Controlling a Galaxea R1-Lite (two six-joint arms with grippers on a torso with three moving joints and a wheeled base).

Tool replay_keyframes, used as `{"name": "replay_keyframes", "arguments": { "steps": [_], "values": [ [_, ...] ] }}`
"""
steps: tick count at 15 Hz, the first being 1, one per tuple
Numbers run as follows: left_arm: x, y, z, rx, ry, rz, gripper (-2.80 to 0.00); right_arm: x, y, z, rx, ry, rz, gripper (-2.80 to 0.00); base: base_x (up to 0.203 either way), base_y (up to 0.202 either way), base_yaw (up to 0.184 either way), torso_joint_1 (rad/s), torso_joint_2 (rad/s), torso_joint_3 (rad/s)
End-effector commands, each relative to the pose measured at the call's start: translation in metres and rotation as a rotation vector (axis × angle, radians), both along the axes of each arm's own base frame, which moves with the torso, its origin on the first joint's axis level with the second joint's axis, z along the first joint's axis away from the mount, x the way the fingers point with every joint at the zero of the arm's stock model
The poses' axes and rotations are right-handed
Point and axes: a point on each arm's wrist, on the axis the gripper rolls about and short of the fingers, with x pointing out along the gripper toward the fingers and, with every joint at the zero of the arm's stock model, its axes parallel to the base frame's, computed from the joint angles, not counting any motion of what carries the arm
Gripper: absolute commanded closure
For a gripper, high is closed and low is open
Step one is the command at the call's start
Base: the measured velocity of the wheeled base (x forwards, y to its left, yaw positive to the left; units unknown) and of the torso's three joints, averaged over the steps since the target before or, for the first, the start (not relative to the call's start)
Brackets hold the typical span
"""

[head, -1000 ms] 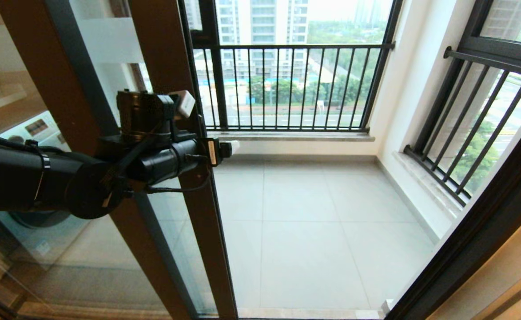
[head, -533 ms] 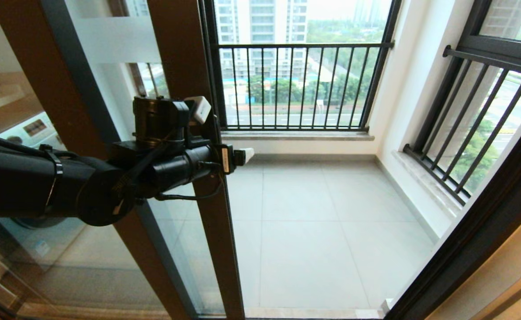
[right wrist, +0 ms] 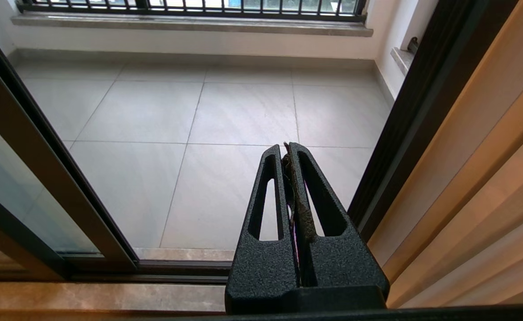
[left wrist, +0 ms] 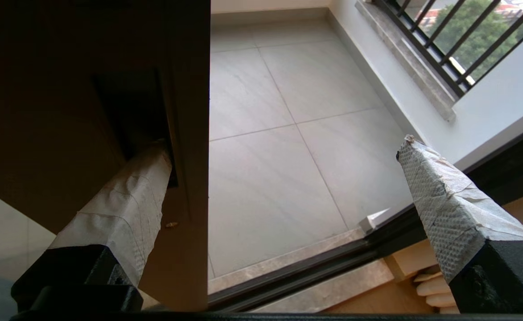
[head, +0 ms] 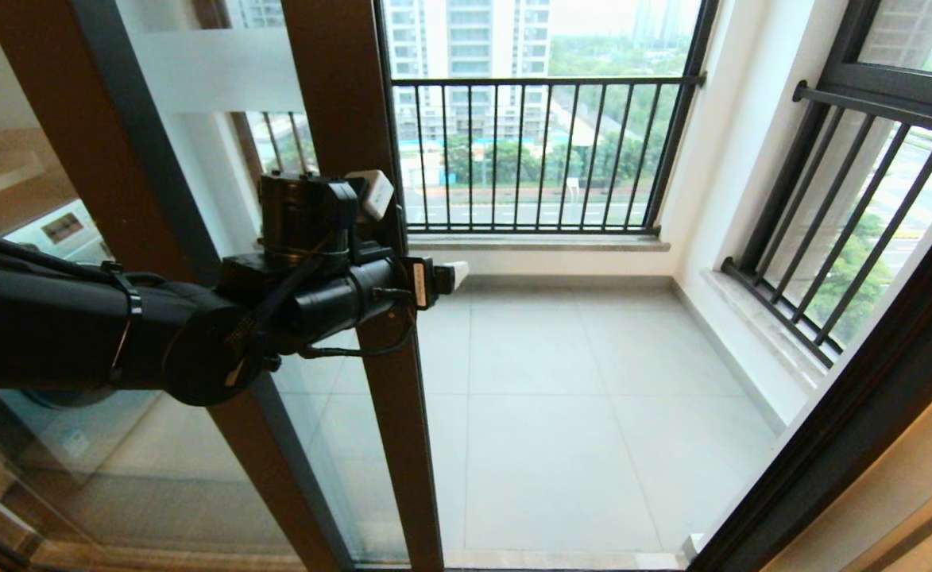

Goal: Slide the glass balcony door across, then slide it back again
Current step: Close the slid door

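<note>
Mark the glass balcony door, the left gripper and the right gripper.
glass balcony door [head: 346, 119]: head view, brown frame stile.
left gripper [left wrist: 283, 147]: left wrist view, midway between open fingertips.
right gripper [right wrist: 286, 149]: right wrist view, shut fingertips.

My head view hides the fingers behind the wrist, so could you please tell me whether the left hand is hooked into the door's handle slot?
Observer: Yes, the left hand has one taped finger tucked into the slot in the door frame.
Operator: And the other finger?
Observer: It stands wide apart, free over the balcony floor.
Operator: Where is the right hand?
Observer: The right hand is shut, facing the open doorway and touching nothing.
</note>
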Motion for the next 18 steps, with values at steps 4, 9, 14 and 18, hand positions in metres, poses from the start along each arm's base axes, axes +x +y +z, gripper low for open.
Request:
{"name": "replay_keyframes", "arguments": {
  "steps": [4, 9, 14, 18],
  "values": [
    [0.004, -0.005, -0.001, -0.003, -0.004, -0.002, -2.8, 0.0, 0.0, 0.0, -0.001, 0.0, 0.001, 0.0, 0.0, 0.0, 0.0, 0.0, 0.0, 0.0],
    [-0.003, -0.017, 0.001, 0.001, -0.015, -0.041, -2.8, 0.0, 0.0, 0.0, -0.001, 0.0, 0.0, 0.0, 0.0, 0.0, 0.0, 0.0, 0.0, 0.0],
    [-0.008, -0.025, 0.005, 0.006, -0.034, -0.069, -2.8, 0.0, 0.0, 0.0, -0.001, 0.0, 0.0, 0.0, 0.0, 0.0, 0.0, 0.0, 0.0, 0.0],
    [-0.008, -0.029, 0.003, 0.012, -0.033, -0.078, -2.8, 0.0, 0.0, 0.0, -0.001, 0.0, 0.0, 0.0, 0.0, 0.0, 0.0, 0.0, 0.0, 0.0]
  ]
}}
